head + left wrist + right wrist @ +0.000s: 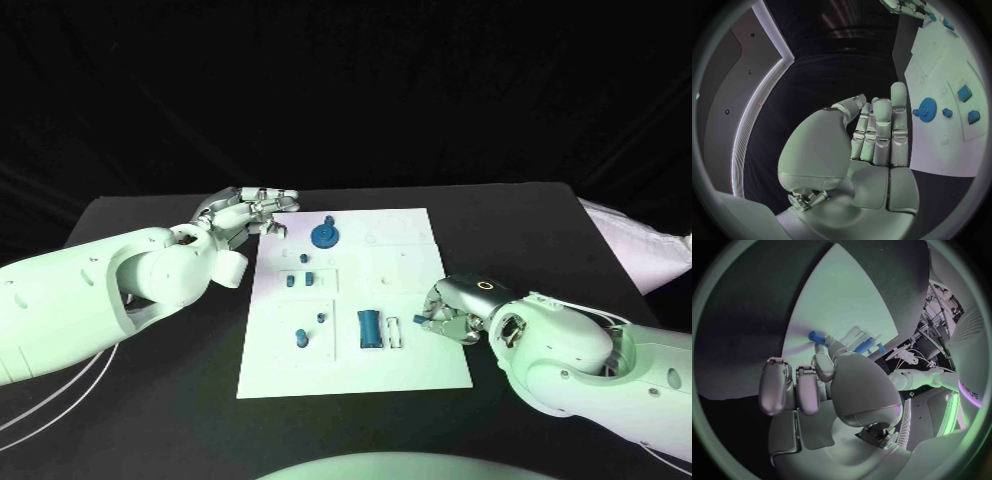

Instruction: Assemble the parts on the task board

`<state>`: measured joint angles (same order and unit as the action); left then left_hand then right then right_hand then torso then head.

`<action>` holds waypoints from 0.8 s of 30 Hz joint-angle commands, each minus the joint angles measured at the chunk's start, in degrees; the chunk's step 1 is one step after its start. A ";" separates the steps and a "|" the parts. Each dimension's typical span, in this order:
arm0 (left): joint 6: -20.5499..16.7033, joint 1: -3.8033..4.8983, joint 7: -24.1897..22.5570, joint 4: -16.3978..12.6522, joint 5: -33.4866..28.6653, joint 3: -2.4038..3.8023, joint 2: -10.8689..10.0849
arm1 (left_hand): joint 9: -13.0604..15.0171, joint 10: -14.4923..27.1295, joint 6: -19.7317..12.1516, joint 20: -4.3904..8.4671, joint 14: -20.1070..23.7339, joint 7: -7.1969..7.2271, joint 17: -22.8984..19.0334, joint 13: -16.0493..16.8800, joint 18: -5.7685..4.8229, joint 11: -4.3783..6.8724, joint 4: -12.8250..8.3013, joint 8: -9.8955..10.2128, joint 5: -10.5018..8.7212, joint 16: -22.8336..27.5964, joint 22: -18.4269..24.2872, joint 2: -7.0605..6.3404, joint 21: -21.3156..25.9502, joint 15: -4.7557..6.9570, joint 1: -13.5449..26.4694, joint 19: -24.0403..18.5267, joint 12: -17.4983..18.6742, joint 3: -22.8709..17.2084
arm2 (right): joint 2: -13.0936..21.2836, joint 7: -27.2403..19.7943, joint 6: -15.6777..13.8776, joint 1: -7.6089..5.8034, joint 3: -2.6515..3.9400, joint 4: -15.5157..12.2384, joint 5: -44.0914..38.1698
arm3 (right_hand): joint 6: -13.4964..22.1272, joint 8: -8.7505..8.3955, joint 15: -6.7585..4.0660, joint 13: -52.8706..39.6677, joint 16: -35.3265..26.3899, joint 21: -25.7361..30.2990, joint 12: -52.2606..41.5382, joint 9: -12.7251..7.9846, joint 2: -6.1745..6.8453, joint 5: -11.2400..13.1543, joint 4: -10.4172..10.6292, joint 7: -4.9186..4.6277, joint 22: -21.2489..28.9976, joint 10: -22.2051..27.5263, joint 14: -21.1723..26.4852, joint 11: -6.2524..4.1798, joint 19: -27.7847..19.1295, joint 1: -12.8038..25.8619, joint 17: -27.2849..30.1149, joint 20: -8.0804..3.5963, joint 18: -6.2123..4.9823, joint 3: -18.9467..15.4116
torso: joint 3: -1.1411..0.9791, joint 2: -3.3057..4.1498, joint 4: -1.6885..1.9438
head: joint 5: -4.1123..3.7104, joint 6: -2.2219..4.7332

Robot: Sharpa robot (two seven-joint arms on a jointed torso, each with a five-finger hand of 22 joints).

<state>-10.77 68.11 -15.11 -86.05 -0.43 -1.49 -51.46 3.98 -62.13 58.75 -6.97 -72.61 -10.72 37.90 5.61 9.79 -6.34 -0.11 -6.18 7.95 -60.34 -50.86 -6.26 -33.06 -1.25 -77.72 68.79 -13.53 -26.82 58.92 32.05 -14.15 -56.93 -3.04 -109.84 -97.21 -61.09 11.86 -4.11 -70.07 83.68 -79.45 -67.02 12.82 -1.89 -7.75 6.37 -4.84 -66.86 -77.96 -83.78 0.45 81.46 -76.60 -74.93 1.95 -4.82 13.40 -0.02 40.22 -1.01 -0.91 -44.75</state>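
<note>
The white task board (361, 345) lies in the middle of the black table. On it are a blue gear (327, 236), several small blue parts (300, 278) below the gear, and a blue cylinder (369, 327) next to an empty white slot. My right hand (450, 310) hovers at the board's right edge and pinches a small blue part (817, 336) at its fingertips (834, 347). My left hand (251, 210) is at the board's far left corner, fingers side by side, holding nothing. The gear (926, 108) lies just past its fingertips (899, 95).
A white cloth-like object (635, 245) lies at the table's right edge. Black table surface runs along both sides of the board and in front of it. Thin white cables (58, 385) trail under my left arm.
</note>
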 commanded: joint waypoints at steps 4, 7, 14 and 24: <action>1.18 0.00 -0.14 -0.09 0.07 0.03 0.14 | 0.01 0.23 -0.53 0.09 0.26 -0.01 -0.05 0.09 0.68 -0.01 -0.30 -0.25 0.21 0.14 0.05 0.23 0.24 0.01 -0.25 0.34 -0.11 0.06 | -0.04 -3.47 -10.93 0.50 -0.36 -0.65 9.23 | -1.22 0.02 0.04 -0.78 0.59 -0.41 -0.62 0.34 3.25 -0.29 2.89 0.37 -0.37 -1.24 -4.57 -0.59 0.50 4.45 -6.44 0.03 0.45 1.16 | 0.01 -0.02 0.03 | 0.13 0.01; 1.18 0.00 -0.12 -0.12 0.07 0.03 0.15 | 0.00 0.25 -0.54 0.09 0.27 -0.02 -0.06 0.09 0.68 -0.01 -0.31 -0.25 0.21 0.14 0.06 0.23 0.25 0.01 -0.25 0.34 -0.12 0.05 | -0.23 -4.60 -11.92 0.49 -0.35 -0.72 11.68 | -1.41 0.00 -0.01 -0.83 0.51 -0.42 -0.63 0.40 3.61 -0.13 3.27 0.39 -0.40 -1.29 -4.54 -0.60 0.52 4.89 -6.33 -0.01 0.46 1.86 | 0.05 -0.02 0.00 | 0.11 -0.05; 1.18 0.00 -0.06 -0.16 0.07 0.03 0.15 | 0.00 0.26 -0.55 0.09 0.27 -0.02 -0.08 0.09 0.68 -0.01 -0.32 -0.25 0.22 0.14 0.06 0.23 0.25 0.01 -0.25 0.34 -0.13 0.04 | -1.02 -5.32 -11.01 0.49 -0.35 -0.71 15.56 | -1.53 0.01 0.00 -0.89 0.51 -0.43 -0.68 0.44 3.87 -0.21 3.47 0.39 -0.42 -1.35 -4.54 -0.60 0.53 5.21 -6.33 -0.03 0.46 2.12 | 0.08 -0.03 0.05 | 0.21 -0.05; 0.97 0.00 -0.22 -0.21 0.07 0.03 0.15 | 0.00 0.26 -0.55 0.09 0.27 -0.02 -0.08 0.09 0.68 -0.01 -0.32 -0.25 0.22 0.14 0.06 0.23 0.25 0.01 -0.25 0.34 -0.13 0.04 | -2.74 -4.22 -5.16 0.48 -0.36 0.17 15.50 | -2.37 0.31 -0.09 -1.04 0.36 -0.50 -0.78 0.75 4.53 -1.38 4.13 0.60 -0.58 -1.62 -4.50 -0.74 0.60 6.51 -6.13 -0.03 0.50 2.33 | 0.07 -0.02 0.12 | 0.34 -0.17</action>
<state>-10.71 68.10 -14.92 -86.12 -0.43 -1.49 -51.41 3.99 -62.14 58.75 -6.97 -72.61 -10.72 37.91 5.61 9.79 -6.33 -0.10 -6.18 7.95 -60.34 -50.86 -6.26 -33.06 -1.25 -77.72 68.79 -13.53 -26.82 56.32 27.76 -22.56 -56.47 -3.41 -109.72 -82.20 -63.28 12.06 -4.10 -71.09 83.92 -79.69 -68.11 13.55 2.68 -9.08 10.36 -4.27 -67.40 -79.32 -83.83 -0.26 81.66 -70.31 -74.92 1.75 -4.82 15.66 0.04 40.19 -0.91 -0.60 -44.90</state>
